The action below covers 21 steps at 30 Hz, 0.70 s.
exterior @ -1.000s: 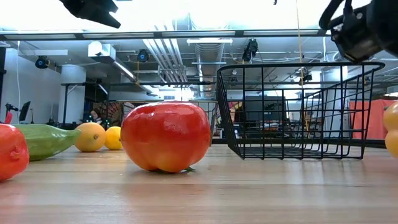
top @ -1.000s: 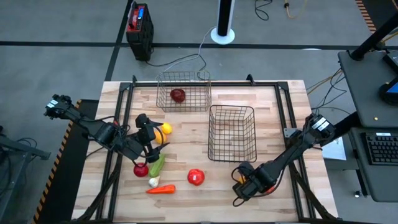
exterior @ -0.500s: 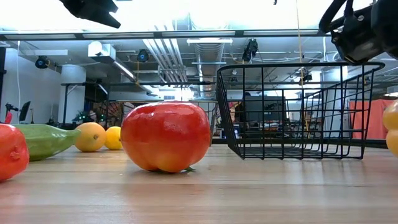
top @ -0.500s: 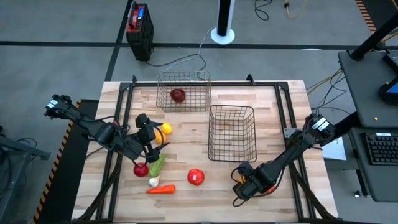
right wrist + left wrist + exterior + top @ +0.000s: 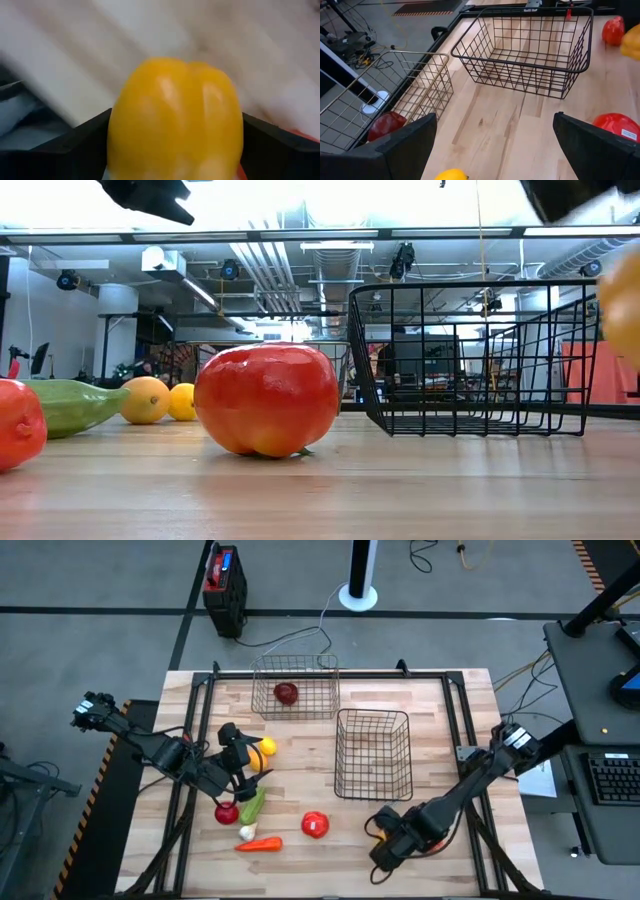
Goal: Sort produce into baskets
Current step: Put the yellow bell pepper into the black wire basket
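My right claw (image 5: 383, 838) is clamping the yellow pepper (image 5: 175, 117), its two dark fingers (image 5: 65, 145) pressing on either side of it. I am holding the pepper off the wood near the table's (image 5: 440, 720) front edge, in front of the nearer basket (image 5: 372, 753) and to the right of the red tomato (image 5: 315, 825). From table height the pepper is showing only as an orange-yellow blur at the right edge (image 5: 622, 310), hanging in the air beside the dark mesh of that basket (image 5: 470, 355).

The nearer basket is sitting empty at mid-table. The farther basket (image 5: 294, 687) is standing at the table's back edge and is holding one dark red fruit (image 5: 287, 693).

My left claw (image 5: 240, 768) is hovering over the left half of the table with its fingers (image 5: 395, 145) standing wide apart, gripping nothing. Around it the rest of the produce is lying on the bare wood: a yellow lemon (image 5: 268, 746) and an orange (image 5: 267, 747) touching each other, a green cucumber (image 5: 252, 804) lying aslant just below them, a red round piece (image 5: 227, 811) touching the cucumber's left side, the white garlic (image 5: 246, 832) just in front of it, and the orange carrot (image 5: 259, 845) lying flat nearest the front edge. The tomato is resting alone between this cluster and my right claw, well apart from both baskets
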Each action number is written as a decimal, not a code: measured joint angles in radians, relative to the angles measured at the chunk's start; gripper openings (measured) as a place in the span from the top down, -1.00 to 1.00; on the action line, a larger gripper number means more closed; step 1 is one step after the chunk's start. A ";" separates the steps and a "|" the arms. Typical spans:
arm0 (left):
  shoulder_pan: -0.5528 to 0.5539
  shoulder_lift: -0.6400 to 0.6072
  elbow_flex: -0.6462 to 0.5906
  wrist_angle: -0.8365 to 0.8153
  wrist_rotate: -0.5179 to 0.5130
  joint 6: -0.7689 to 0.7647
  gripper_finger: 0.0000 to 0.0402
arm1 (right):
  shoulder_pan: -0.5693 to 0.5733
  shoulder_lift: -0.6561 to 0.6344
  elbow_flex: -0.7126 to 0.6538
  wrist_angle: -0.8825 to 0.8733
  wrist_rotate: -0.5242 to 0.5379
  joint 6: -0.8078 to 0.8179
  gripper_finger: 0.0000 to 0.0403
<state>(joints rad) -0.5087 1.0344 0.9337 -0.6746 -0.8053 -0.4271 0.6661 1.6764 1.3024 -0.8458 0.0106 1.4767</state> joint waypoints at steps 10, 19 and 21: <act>0.000 0.006 0.000 0.002 0.003 -0.021 -0.89 | -0.033 -0.006 0.284 -0.020 0.169 -0.298 -0.69; 0.000 0.006 0.000 0.047 0.110 -0.064 -0.89 | -0.268 -0.006 0.436 -0.384 0.249 -0.769 -0.69; -0.001 0.006 0.000 0.051 0.111 -0.099 -0.89 | -0.346 -0.006 0.440 -0.407 0.244 -0.945 -0.69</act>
<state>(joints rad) -0.5095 1.0401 0.9333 -0.6237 -0.6941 -0.5257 0.3206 1.6699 1.7419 -1.2528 0.2544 0.5319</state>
